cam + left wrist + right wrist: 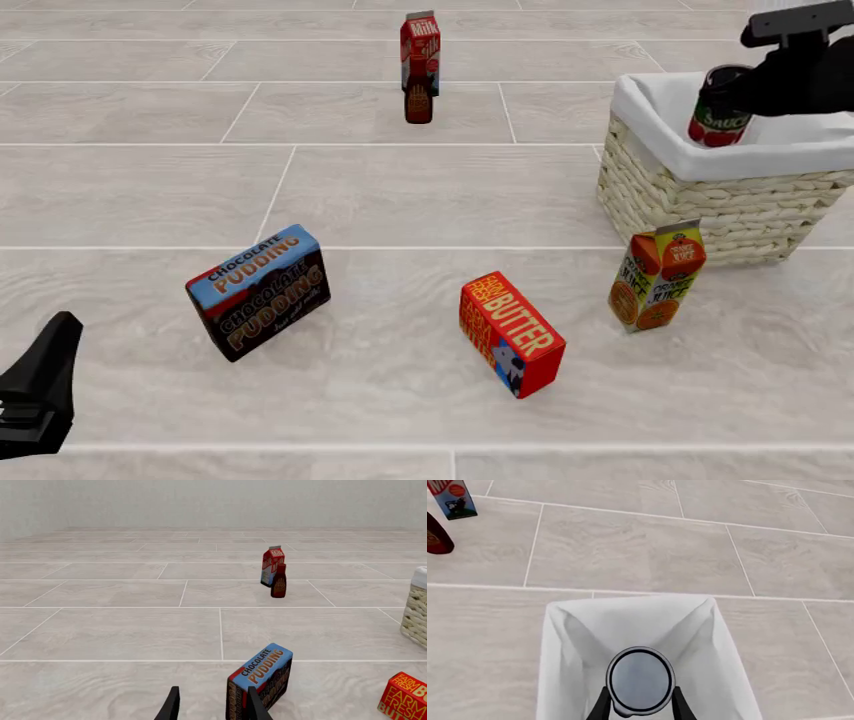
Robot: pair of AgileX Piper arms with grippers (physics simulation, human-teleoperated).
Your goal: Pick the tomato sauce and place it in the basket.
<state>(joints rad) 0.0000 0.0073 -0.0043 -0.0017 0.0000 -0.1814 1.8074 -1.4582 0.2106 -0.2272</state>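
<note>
White cloth lines the basket (747, 205), which stands at the right edge of the tabletop (400, 190), and my right hand (640, 707) hangs over its opening with the tomato sauce (721, 105) clamped between the fingers (602, 705). In the right wrist view I look straight down on the can's dark round top, a finger on either side of it, with the liner's folds spread beneath. In the front view the can's red and green label shows above the near rim, so I judge it is over the basket's inside rather than resting on the bottom; how much air is left under it I cannot tell.

I take this to be the placing step: the pick is done and the can is carried into position. What the next move calls for is a short lowering into the liner, keeping the can upright and clear of the rim, then letting the fingers part and lifting straight out.

My left hand (213, 707) waits near the tabletop's near left corner, fingers spread and holding nothing, just beside the chocolate pudding box (260, 292).
</note>
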